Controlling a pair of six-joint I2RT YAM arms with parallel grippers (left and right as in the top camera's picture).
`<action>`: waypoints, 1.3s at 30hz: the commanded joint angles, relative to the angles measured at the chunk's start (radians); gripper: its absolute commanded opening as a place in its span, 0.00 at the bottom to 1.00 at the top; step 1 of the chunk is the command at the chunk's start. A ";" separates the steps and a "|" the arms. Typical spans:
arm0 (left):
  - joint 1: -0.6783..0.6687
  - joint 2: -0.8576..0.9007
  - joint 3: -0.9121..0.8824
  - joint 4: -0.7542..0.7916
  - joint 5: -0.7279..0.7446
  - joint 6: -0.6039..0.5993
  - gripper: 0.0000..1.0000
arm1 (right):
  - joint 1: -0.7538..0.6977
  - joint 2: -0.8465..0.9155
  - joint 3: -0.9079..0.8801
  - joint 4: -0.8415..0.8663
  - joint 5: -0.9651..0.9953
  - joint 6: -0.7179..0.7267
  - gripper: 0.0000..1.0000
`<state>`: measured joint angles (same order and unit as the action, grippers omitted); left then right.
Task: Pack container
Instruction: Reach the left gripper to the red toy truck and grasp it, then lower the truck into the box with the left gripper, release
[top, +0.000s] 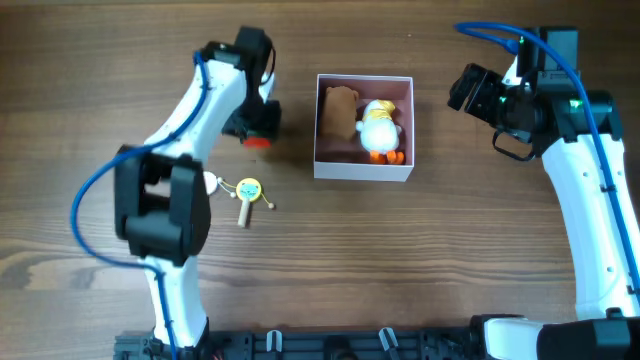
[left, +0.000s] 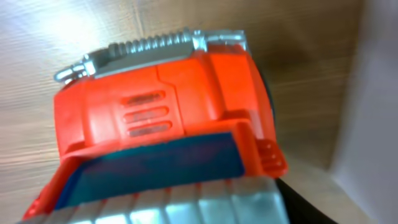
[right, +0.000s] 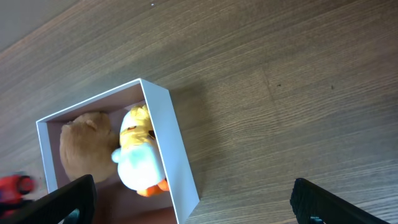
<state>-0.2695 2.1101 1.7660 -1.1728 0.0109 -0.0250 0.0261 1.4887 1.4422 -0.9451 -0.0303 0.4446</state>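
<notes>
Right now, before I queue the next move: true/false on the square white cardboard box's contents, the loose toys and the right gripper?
1. The square white cardboard container holds a brown plush toy and a white-and-yellow plush duck. True.
2. The red-orange plastic toy vehicle is inside the container. False: it is outside, off the container's left wall.
3. The right gripper is open, holding nothing. True.
4. The round yellow toy with a tan handle lies in the container. False: it lies on the wooden table.

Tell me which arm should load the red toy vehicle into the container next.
Left. The left end effector holds the red toy vehicle, close beside the container. The right end effector is open on the container's opposite side, away from the toy.
</notes>
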 joint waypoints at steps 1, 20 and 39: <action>-0.103 -0.182 0.119 -0.046 0.003 0.153 0.40 | -0.002 0.011 -0.005 0.002 -0.016 0.007 1.00; -0.399 -0.005 0.116 0.021 -0.002 0.895 0.45 | -0.002 0.011 -0.005 0.002 -0.016 0.008 1.00; -0.356 -0.166 0.119 -0.022 -0.021 0.462 1.00 | -0.002 0.011 -0.005 0.002 -0.016 0.007 1.00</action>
<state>-0.6586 2.0510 1.8828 -1.1339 -0.0032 0.6178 0.0261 1.4887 1.4422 -0.9451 -0.0307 0.4446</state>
